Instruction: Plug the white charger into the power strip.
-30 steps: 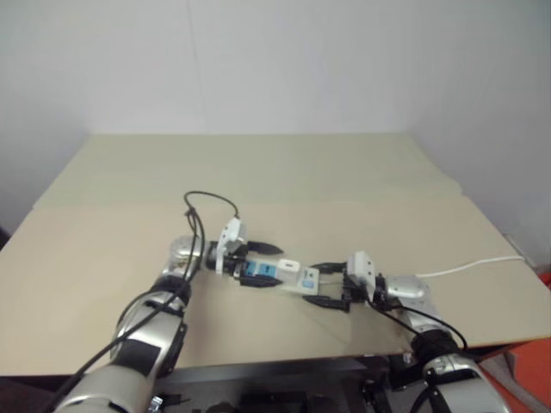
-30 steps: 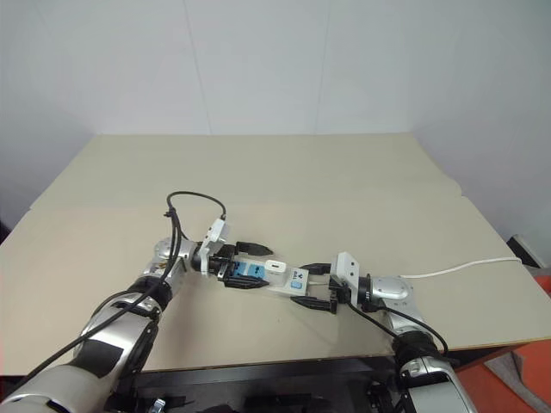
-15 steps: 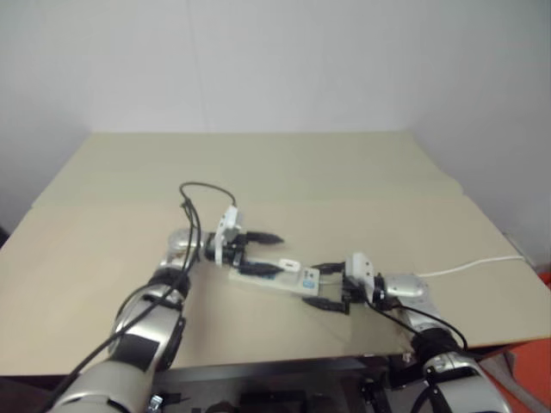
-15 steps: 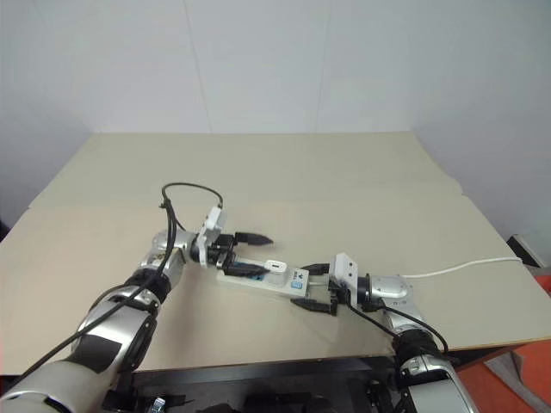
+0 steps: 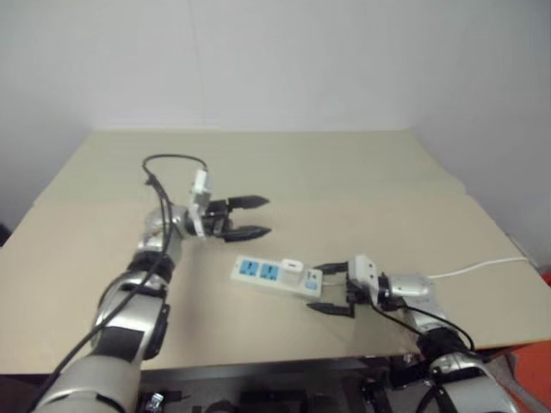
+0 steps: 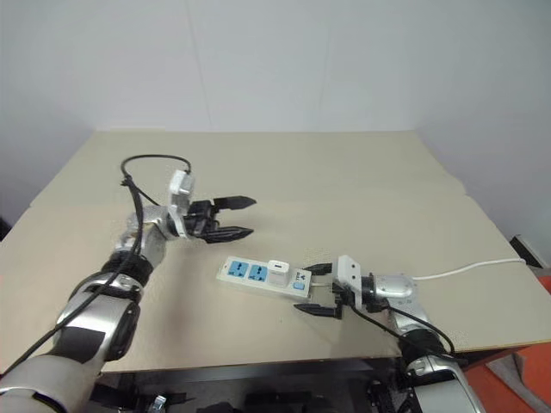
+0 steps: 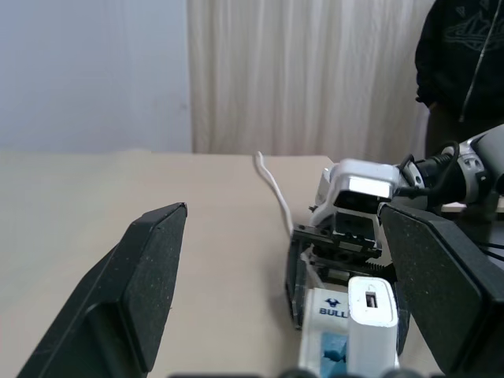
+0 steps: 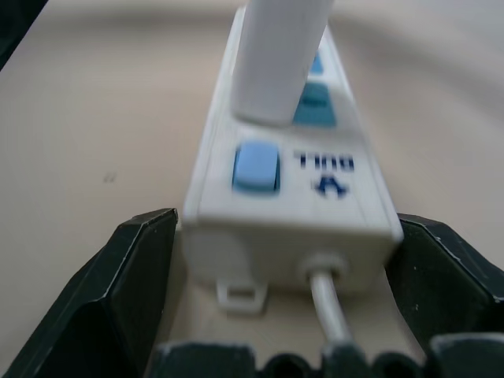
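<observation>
white charger (image 6: 277, 273) upright in power strip (image 6: 263, 276)

The power strip (image 6: 263, 277) is white with two bare bright-blue socket faces, a pale-blue switch (image 8: 256, 168) and dark-blue lettering, perhaps a logo. The charger (image 6: 277, 272) is plain white. The table (image 6: 344, 189) is flat beige.

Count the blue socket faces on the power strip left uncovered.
2: both side by side on the power strip, left of the white charger, which stands plugged in where a third may be hidden.
</observation>
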Tool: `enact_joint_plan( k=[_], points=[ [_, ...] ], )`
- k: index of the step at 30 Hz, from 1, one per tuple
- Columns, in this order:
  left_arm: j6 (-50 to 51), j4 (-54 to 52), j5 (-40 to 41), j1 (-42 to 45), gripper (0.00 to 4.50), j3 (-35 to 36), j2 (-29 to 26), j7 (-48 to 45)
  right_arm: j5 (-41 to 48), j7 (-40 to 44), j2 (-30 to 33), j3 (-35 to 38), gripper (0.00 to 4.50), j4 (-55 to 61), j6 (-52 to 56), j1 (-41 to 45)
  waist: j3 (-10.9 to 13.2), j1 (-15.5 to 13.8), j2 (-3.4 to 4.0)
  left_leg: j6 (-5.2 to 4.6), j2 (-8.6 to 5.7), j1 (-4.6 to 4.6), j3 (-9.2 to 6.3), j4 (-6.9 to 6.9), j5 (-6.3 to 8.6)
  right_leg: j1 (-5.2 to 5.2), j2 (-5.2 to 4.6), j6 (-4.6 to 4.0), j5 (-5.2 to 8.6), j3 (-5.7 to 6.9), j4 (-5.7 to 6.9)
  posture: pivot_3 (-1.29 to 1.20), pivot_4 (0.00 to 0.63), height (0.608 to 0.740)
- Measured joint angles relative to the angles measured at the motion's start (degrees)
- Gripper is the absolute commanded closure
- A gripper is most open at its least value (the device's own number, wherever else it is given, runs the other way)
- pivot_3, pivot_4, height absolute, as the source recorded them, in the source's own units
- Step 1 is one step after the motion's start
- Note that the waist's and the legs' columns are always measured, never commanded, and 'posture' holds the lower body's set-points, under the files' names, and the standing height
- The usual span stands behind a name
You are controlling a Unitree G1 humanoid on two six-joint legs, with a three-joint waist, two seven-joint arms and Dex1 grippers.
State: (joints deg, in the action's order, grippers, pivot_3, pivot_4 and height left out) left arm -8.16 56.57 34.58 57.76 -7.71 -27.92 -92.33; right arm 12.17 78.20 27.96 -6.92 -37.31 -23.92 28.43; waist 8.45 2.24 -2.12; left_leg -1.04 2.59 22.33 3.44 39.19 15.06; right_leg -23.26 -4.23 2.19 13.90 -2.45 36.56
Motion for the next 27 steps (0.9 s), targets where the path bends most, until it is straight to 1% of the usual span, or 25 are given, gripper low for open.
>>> enact_joint_plan(
  k=[5,8,9,12,14,20,23,25,27],
  points=[
    [1.2,-5.3,3.9,-6.3,0.26,-3.8,-11.6,0.0,2.3,3.4,9.5,3.6,0.02,3.4,2.0,-2.6,0.4,-0.2,0.09,-0.04,0.00,0.03,0.02,0.00,0.02,-0.07,-0.08,0.01,0.01,-0.02,0.01,0.00,0.150,0.740],
    [0.8,-7.0,4.8,-9.8,0.26,-5.8,-17.0,0.0,4.7,5.6,14.8,6.6,0.02,6.3,3.4,-3.6,0.6,-0.3,0.09,-0.04,0.03,0.03,0.07,0.00,0.02,-0.11,-0.06,0.01,0.01,-0.01,-0.03,0.00,0.150,0.740],
    [0.7,-7.2,5.2,-10.7,0.26,-5.8,-18.5,0.0,5.5,6.2,16.2,7.7,0.02,7.3,4.0,-4.1,0.7,-0.3,0.10,-0.04,0.04,0.03,0.08,0.00,0.02,-0.13,-0.05,0.01,0.01,-0.01,-0.03,0.00,0.150,0.740],
    [0.2,-8.4,6.4,-15.7,0.26,-5.7,-26.3,0.0,9.0,8.6,23.3,12.0,0.02,10.9,6.7,-6.8,0.9,-0.2,0.24,-0.05,0.08,0.06,0.08,-0.04,0.03,-0.22,-0.06,-0.02,0.04,-0.06,-0.02,0.00,0.150,0.740],
    [0.2,-8.7,7.5,-18.8,0.26,-5.6,-29.6,0.0,10.6,9.2,26.2,14.3,0.02,12.8,8.6,-7.8,0.9,-0.3,0.26,-0.05,0.11,0.05,0.16,-0.03,0.03,-0.23,-0.08,-0.02,0.04,-0.04,-0.01,0.00,0.150,0.740],
    [-0.5,-11.6,8.6,-23.0,0.26,-5.1,-30.8,0.0,12.7,9.7,27.3,15.1,0.02,19.3,12.5,-10.7,0.9,-1.7,0.29,-0.03,0.10,0.03,0.31,0.01,0.02,-0.25,-0.07,-0.04,0.05,-0.02,0.10,0.00,0.150,0.740],
    [-0.4,-12.1,8.7,-23.0,0.26,-4.2,-30.8,0.0,12.7,9.6,27.3,15.1,0.02,20.7,13.6,-11.0,0.9,-2.0,0.29,-0.04,0.04,0.25,0.34,0.02,0.02,-0.46,-0.11,-0.04,0.05,-0.04,0.09,0.00,0.150,0.740],
    [-0.4,-12.1,8.6,-22.8,0.26,-3.3,-30.5,0.0,12.7,9.2,27.3,15.1,0.02,21.3,13.9,-11.4,0.9,-2.1,0.29,-0.04,0.05,0.64,0.33,0.14,0.02,-0.87,-0.09,-0.04,0.04,-0.03,0.19,0.00,0.150,0.740],
    [-0.4,-12.1,8.3,-22.8,0.26,-3.2,-29.7,0.0,12.6,9.0,27.3,15.1,0.02,21.3,14.1,-11.7,0.9,-2.3,0.33,-0.04,0.05,0.81,0.33,0.26,0.01,-1.02,-0.09,-0.04,0.04,-0.02,0.25,0.00,0.150,0.740]
  ],
)
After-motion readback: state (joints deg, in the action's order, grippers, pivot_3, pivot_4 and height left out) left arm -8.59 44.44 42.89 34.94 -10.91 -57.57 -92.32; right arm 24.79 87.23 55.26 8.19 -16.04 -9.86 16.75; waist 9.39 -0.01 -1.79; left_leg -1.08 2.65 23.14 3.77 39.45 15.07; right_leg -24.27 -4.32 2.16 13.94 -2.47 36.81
